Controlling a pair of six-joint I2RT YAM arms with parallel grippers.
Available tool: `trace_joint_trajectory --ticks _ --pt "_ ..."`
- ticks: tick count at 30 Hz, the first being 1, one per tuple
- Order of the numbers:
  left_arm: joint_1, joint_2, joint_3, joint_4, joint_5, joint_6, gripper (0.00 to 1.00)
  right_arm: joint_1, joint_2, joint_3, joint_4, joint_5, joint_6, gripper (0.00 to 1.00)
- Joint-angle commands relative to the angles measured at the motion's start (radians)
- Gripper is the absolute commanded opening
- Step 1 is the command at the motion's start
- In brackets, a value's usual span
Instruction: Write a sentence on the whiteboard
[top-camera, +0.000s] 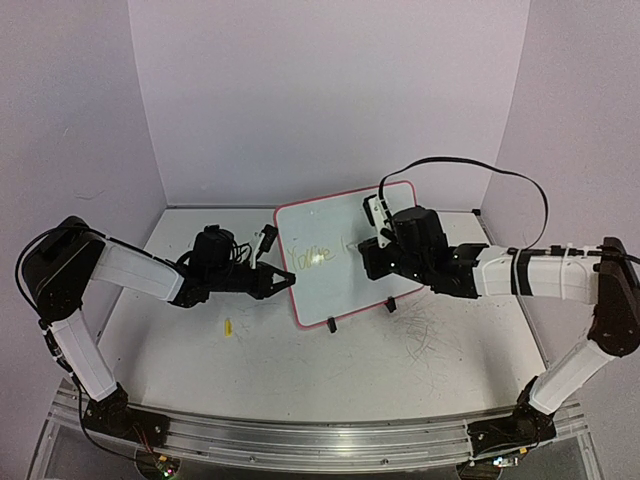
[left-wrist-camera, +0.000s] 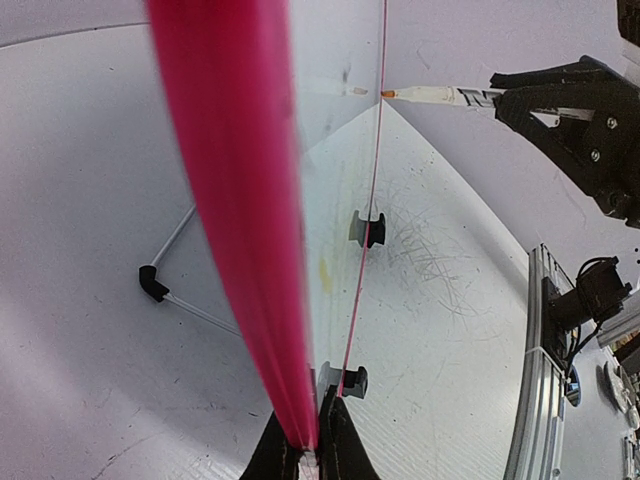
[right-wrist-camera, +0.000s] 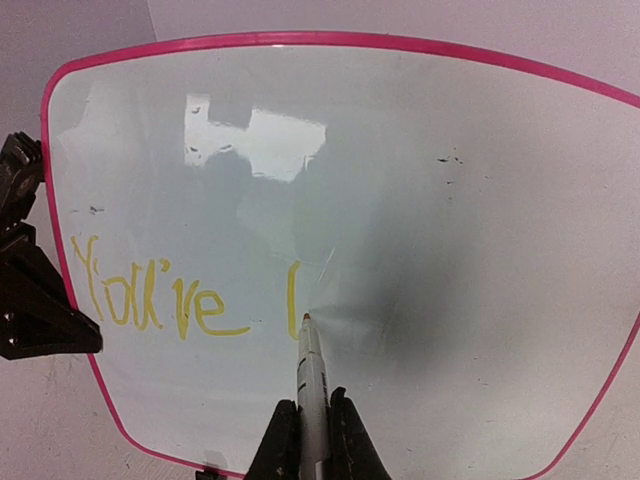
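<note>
Standing tilted back on its silver-grey wire stand (left-wrist-camera: 152, 283), the whiteboard (top-camera: 345, 255) is a small rectangle with rounded corners. It has a glossy white face and a thin pink-red rim. The gloss shows in the right wrist view as a bright patch of reflected light near the board's top, and a few tiny dark specks mark the face. Two black rounded feet (top-camera: 331, 323) of the stand poke out under the board's lower rim.

The sentence (right-wrist-camera: 165, 290) runs along the lower left of the board in thin pale-yellow handwriting. So far it reads "You're", followed by one upright stroke like an "l".

The left gripper (left-wrist-camera: 310, 450) is matt black plastic. Its two fingers are pressed against the front and back of the board's left rim, pinching it. Seen edge-on from there, the rim is a thick, smooth pink-red band.

The right gripper (right-wrist-camera: 312, 430), black as well, is closed on a slim white marker (right-wrist-camera: 311, 370) with small dark printing on its barrel, too small to read. The marker points at the board's face. Its orange-yellow tip sits just beside the foot of the upright stroke and, in the left wrist view, meets its own reflection on the surface.

In front of the board's lower right corner, the white tabletop (top-camera: 300, 370) carries a tangle of faint grey scribbled scratches (top-camera: 425, 335). Off the board's lower left corner a small yellow piece (top-camera: 228, 327) lies on the table, apart from the board.
</note>
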Motion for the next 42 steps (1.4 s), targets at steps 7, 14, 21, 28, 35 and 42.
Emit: trace_joint_trajectory --ticks 7,14,21,28,35,42 --pt "-0.009 0.021 0.003 -0.161 -0.067 0.077 0.0 -0.003 0.04 0.054 0.044 0.034 0.003 0.0" --pt "-0.009 0.022 0.003 -0.163 -0.066 0.077 0.0 -0.001 0.01 0.021 0.017 0.032 0.019 0.0" --pt "-0.01 0.03 0.008 -0.164 -0.063 0.077 0.0 -0.001 -0.01 -0.022 -0.001 0.024 0.032 0.0" --pt "-0.01 0.028 0.006 -0.164 -0.065 0.075 0.0 -0.002 -0.023 -0.046 -0.004 0.047 0.036 0.0" --pt "-0.01 0.021 0.001 -0.167 -0.065 0.074 0.0 -0.015 -0.016 -0.016 0.031 0.079 0.045 0.0" --pt "-0.01 0.015 0.0 -0.166 -0.065 0.074 0.0 -0.02 0.017 0.031 0.053 0.079 0.038 0.0"
